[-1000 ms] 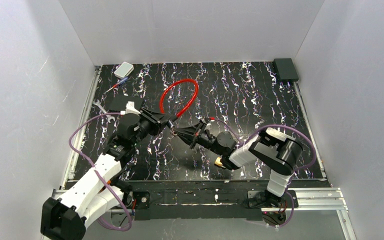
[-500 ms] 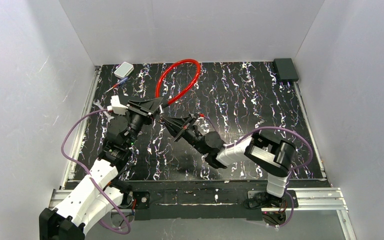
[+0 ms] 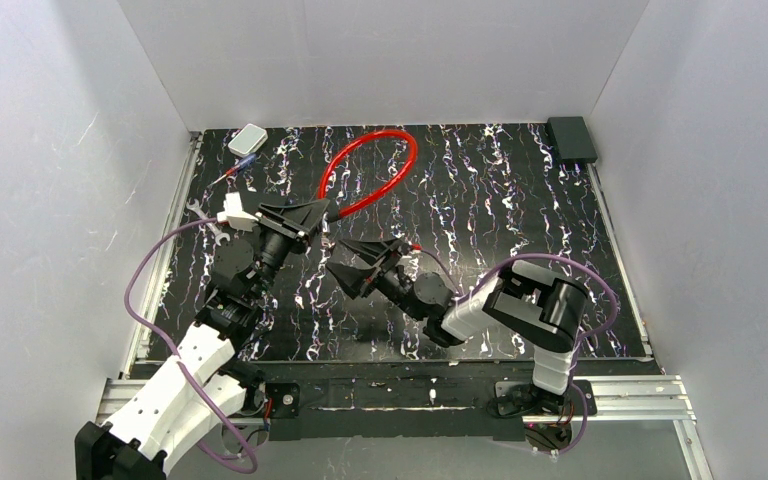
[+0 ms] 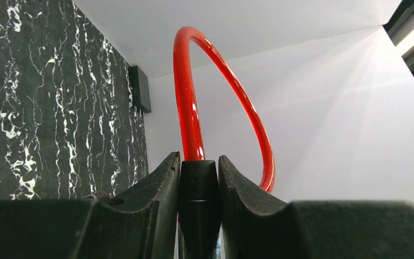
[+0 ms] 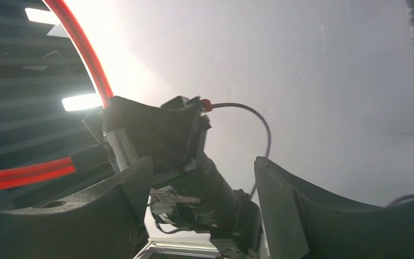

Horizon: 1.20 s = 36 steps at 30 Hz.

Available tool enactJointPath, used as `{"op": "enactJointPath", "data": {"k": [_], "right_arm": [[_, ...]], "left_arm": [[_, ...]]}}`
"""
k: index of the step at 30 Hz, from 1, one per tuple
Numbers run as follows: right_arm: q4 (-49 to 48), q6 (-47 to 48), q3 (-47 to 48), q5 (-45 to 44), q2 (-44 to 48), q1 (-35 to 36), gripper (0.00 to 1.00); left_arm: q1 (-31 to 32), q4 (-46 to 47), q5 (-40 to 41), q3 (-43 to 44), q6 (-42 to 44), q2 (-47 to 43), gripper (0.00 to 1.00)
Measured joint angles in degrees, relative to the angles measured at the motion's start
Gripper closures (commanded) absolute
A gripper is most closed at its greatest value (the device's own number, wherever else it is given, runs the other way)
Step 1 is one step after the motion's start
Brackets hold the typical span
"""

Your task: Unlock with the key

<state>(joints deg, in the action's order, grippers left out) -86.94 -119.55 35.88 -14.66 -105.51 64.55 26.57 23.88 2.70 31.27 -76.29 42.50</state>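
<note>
Black marbled tabletop (image 3: 520, 200), left gripper (image 4: 199, 164) pinching black end of red cable lock (image 4: 187, 108), right gripper (image 5: 202, 172) spread wide alongside.

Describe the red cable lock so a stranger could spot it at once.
Over the left-centre of the black white-veined table, the left arm's tool is shut on a black cylindrical lock body. Arching from it is a glossy red cable loop, the only big red hoop in the scene.

The cable lock (image 4: 198, 208) has its black barrel clamped upright between my left jaws, its glossy red loop (image 4: 186, 97) arching out past their tips.
</note>
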Motion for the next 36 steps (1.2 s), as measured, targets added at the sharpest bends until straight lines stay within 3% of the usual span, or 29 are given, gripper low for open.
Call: {"op": "enactJointPath", "data": {"k": [6,12,14,16,19,22,29,36], "right_arm": [[0.28,4.35,-7.78,3.1,3.65,-0.37,0.19],[2.45,14.45,-17.46,5.92,17.7,-1.18,0.2],[10.25,20.11,-17.44,6.64,26.23,-1.42,0.2],[27.91,29.73,-13.05,6.38,37.55,-1.27,0.19],[50.36,41.97,-1.84,2.75,46.27,-0.2,0.15],[65.09,51.47,6.91,-2.38,52.24,0.5,0.13],[84.37,59.34,14.12,-9.94,51.87,0.39,0.14],[90.29,60.0,14.47,-10.14,44.41,0.39,0.16]], "left_arm": [[0.17,-0.79,-0.15,-1.27,0.35,0.48,1.0],[0.17,-3.02,-0.17,-1.33,1.84,0.81,1.0],[0.17,-3.56,-0.44,-1.33,2.47,0.81,1.0],[0.17,-4.04,-0.85,-1.33,2.95,0.81,1.0],[0.17,-4.63,-2.14,-1.33,3.45,0.96,1.0],[0.17,-4.83,-3.72,-1.33,3.48,1.38,1.0],[0.17,-5.07,-5.9,-1.36,3.52,1.6,1.0],[0.17,-5.07,-7.13,-1.42,3.67,1.57,1.0]]}}
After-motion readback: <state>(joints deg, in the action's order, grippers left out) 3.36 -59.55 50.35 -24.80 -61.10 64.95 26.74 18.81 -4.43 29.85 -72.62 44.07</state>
